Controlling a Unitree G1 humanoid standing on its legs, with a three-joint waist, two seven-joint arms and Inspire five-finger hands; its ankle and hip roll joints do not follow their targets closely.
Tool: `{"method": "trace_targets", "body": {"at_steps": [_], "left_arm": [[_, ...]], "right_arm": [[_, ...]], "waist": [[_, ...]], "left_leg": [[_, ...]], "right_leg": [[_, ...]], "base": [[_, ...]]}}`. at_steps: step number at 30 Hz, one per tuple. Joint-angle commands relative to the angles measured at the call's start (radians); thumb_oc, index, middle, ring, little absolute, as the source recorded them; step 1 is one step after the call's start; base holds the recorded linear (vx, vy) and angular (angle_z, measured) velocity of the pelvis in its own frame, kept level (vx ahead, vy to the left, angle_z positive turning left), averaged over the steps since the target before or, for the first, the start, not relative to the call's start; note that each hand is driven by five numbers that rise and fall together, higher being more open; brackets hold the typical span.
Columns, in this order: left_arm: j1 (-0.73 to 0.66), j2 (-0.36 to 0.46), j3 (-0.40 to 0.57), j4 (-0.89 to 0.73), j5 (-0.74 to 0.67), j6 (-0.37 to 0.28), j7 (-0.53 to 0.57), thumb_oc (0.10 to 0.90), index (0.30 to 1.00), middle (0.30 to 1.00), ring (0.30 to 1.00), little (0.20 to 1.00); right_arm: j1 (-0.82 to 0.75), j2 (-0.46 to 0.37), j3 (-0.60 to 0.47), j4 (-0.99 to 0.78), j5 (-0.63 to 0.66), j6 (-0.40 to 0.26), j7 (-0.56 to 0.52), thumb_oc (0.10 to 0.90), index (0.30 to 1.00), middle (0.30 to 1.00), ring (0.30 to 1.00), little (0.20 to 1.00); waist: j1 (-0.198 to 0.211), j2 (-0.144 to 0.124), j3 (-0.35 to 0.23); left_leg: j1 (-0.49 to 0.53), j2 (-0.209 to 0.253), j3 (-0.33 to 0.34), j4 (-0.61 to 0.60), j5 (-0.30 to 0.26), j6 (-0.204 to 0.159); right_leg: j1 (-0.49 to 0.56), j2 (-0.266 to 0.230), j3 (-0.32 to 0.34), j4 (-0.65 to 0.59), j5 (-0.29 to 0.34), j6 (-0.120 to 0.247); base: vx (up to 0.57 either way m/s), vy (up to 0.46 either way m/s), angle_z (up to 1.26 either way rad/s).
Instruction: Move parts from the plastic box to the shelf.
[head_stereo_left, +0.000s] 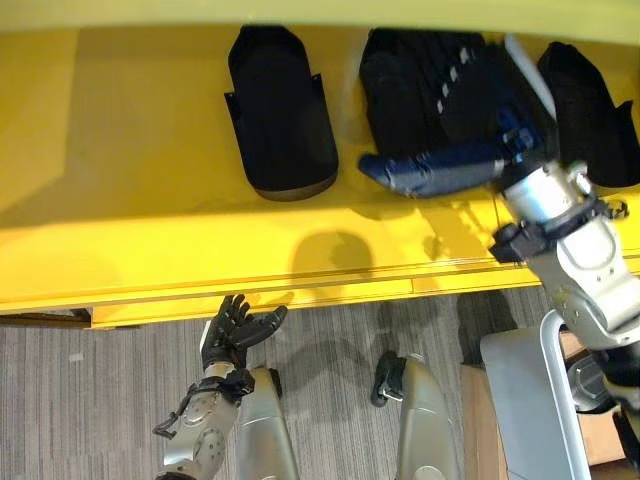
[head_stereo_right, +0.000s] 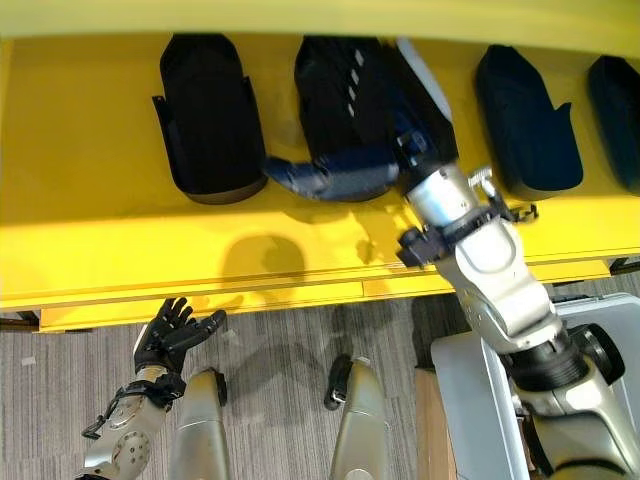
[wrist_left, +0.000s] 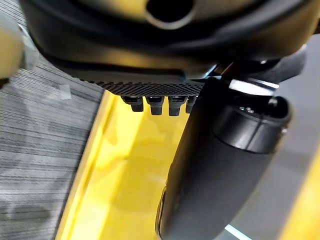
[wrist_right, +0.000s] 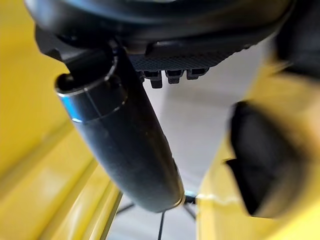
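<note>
while right hand (head_stereo_right: 345, 178) lies flat, fingers straight, beside black scoop-shaped parts (head_stereo_right: 205, 115), yellow shelf (head_stereo_right: 80, 190)

yellow shelf (head_stereo_left: 150, 150), black parts (head_stereo_left: 280, 110), grey striped floor (head_stereo_left: 100, 400)

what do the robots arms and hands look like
Both arms are silver-grey metal shells with black joint collars. The left hand is dark, with black segmented fingers. The right hand looks dark blue-black past a shiny silver wrist cylinder ringed by a black clamp.

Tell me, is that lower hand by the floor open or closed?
Open. The left hand hangs below the yellow shelf's front edge with its fingers spread and relaxed, holding nothing.
</note>
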Motion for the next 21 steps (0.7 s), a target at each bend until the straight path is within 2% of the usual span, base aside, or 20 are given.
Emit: {"method": "trace_targets", "body": {"at_steps": [1, 2, 3, 7, 9, 10, 14, 16, 21], "left_arm": [[0.012, 0.018, -0.008, -0.083, 0.069, -0.071, -0.04, 0.9, 1.0, 1.0, 1.0, 1.0], [0.012, 0.019, -0.009, -0.083, 0.069, -0.071, -0.04, 0.9, 1.0, 1.0, 1.0, 1.0], [0.029, 0.014, 0.005, -0.086, 0.08, -0.063, -0.054, 0.9, 1.0, 1.0, 1.0, 1.0], [0.034, 0.01, 0.02, -0.081, 0.089, -0.064, -0.065, 0.9, 1.0, 1.0, 1.0, 1.0], [0.04, -0.001, 0.029, -0.079, 0.089, -0.067, -0.073, 0.9, 1.0, 1.0, 1.0, 1.0], [0.04, -0.001, 0.029, -0.079, 0.089, -0.067, -0.073, 0.9, 1.0, 1.0, 1.0, 1.0], [0.05, -0.017, 0.034, -0.079, 0.106, -0.071, -0.094, 0.9, 1.0, 1.0, 1.0, 1.0], [0.049, -0.02, 0.036, -0.077, 0.106, -0.07, -0.1, 0.9, 1.0, 1.0, 1.0, 1.0], [0.056, -0.044, 0.049, -0.072, 0.12, -0.081, -0.119, 0.9, 1.0, 1.0, 1.0, 1.0]], "right_arm": [[-0.059, 0.023, -0.089, -0.102, 0.087, -0.099, 0.031, 0.9, 1.0, 1.0, 1.0, 1.0], [-0.056, 0.023, -0.091, -0.103, 0.087, -0.098, 0.031, 0.9, 1.0, 1.0, 1.0, 1.0], [0.084, 0.067, -0.153, -0.132, 0.112, -0.092, 0.057, 0.9, 1.0, 1.0, 1.0, 1.0], [0.183, 0.095, -0.188, -0.165, 0.108, -0.08, 0.085, 0.9, 1.0, 1.0, 1.0, 1.0], [0.253, 0.136, -0.199, -0.18, 0.103, -0.078, 0.099, 0.9, 1.0, 1.0, 1.0, 1.0], [0.253, 0.136, -0.199, -0.18, 0.103, -0.078, 0.099, 0.9, 1.0, 1.0, 1.0, 1.0], [0.341, 0.191, -0.178, -0.182, 0.086, -0.058, 0.133, 0.9, 1.0, 1.0, 1.0, 1.0], [0.357, 0.201, -0.169, -0.178, 0.082, -0.05, 0.138, 0.9, 1.0, 1.0, 1.0, 1.0], [0.383, 0.219, -0.155, -0.157, 0.062, -0.037, 0.153, 0.9, 1.0, 1.0, 1.0, 1.0]], "waist": [[-0.001, 0.005, -0.062], [0.0, 0.004, -0.062], [-0.012, 0.014, -0.067], [-0.024, 0.023, -0.068], [-0.035, 0.03, -0.067], [-0.034, 0.03, -0.066], [-0.049, 0.041, -0.074], [-0.05, 0.042, -0.077], [-0.057, 0.049, -0.102]], "left_leg": [[-0.027, -0.011, -0.031, -0.085, 0.14, 0.053], [-0.025, -0.011, -0.031, -0.086, 0.141, 0.053], [0.018, -0.013, -0.02, -0.141, 0.164, 0.049], [0.069, -0.014, -0.007, -0.197, 0.187, 0.046], [0.127, -0.012, 0.01, -0.266, 0.214, 0.042], [0.128, -0.012, 0.01, -0.267, 0.215, 0.042], [0.226, -0.005, 0.044, -0.411, 0.273, 0.035], [0.248, -0.002, 0.051, -0.444, 0.286, 0.033], [0.371, 0.01, 0.108, -0.633, 0.358, 0.024]], "right_leg": [[0.122, -0.009, 0.077, -0.079, 0.017, 0.06], [0.123, -0.009, 0.077, -0.079, 0.017, 0.06], [0.167, -0.009, 0.076, -0.132, 0.041, 0.061], [0.213, -0.006, 0.076, -0.187, 0.066, 0.065], [0.262, 0.001, 0.073, -0.255, 0.099, 0.074], [0.263, 0.001, 0.073, -0.256, 0.099, 0.074], [0.346, 0.012, 0.062, -0.401, 0.162, 0.09], [0.366, 0.014, 0.06, -0.439, 0.179, 0.095], [0.449, 0.012, 0.055, -0.613, 0.263, 0.119]], "base": [[0.0, -0.004, 0.07], [0.0, 0.0, 0.0], [0.01, -0.005, -0.07], [0.02, 0.008, 0.0], [0.01, 0.008, -0.03], [0.0, 0.0, 0.0], [0.02, 0.007, -0.09], [0.02, 0.005, -0.15], [0.04, 0.03, -0.14]]}}
